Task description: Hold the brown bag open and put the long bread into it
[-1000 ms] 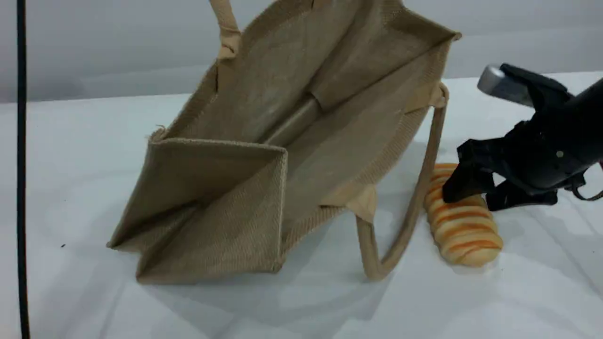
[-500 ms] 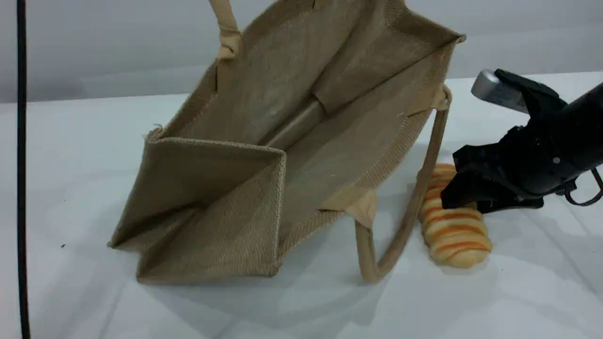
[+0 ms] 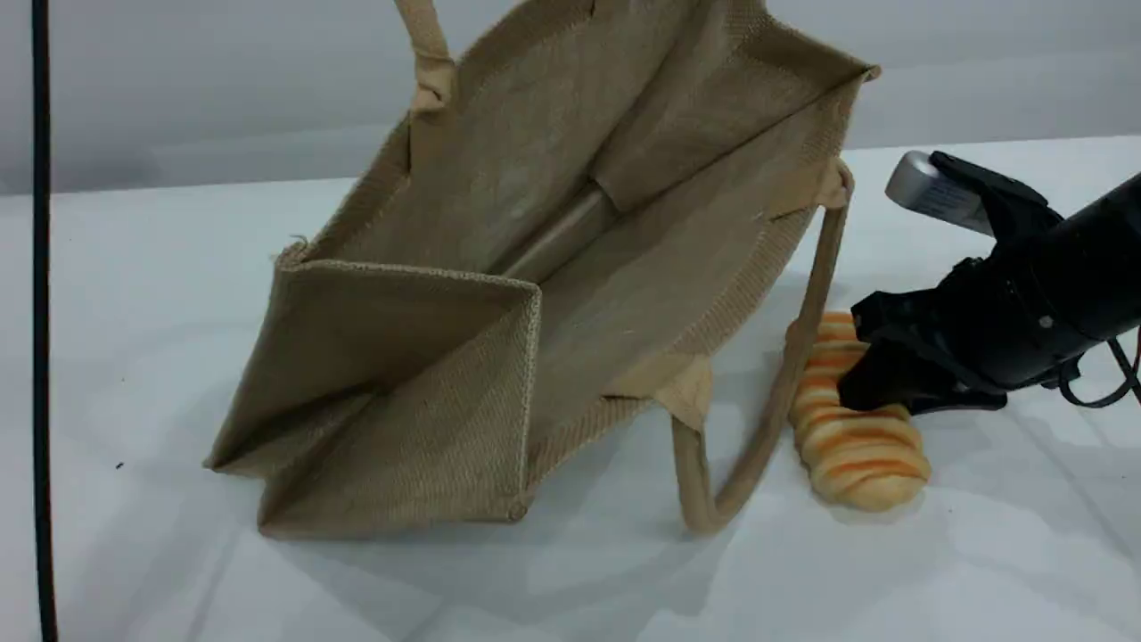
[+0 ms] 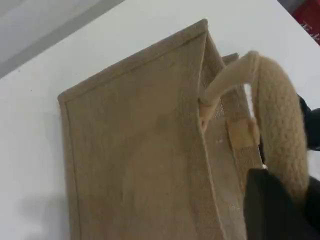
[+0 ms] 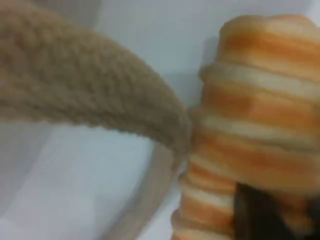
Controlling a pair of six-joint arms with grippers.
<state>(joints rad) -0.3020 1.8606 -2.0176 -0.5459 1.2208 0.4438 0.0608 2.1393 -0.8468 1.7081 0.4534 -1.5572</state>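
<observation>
The brown bag [image 3: 499, 267] lies tilted on the white table with its mouth wide open toward the camera. Its upper handle [image 3: 428, 53] runs up out of the scene view. In the left wrist view that handle [image 4: 280, 115] arches into my left gripper [image 4: 280, 205], which is shut on it above the bag [image 4: 135, 160]. The lower handle [image 3: 775, 401] droops onto the table and touches the long bread [image 3: 856, 455], which lies just right of the bag. My right gripper [image 3: 869, 383] is shut across the loaf's middle. The right wrist view shows the bread [image 5: 260, 110] beside the handle [image 5: 90, 85].
A black cable [image 3: 40, 321] hangs straight down along the far left of the scene view. The white table [image 3: 134, 312] reaches back to a grey wall. The right arm comes in from the right edge, low over the table.
My right gripper has gone from open astride the bread to shut on it. The loaf has slid a little left against the lower handle. The bag and its raised handle stay put.
</observation>
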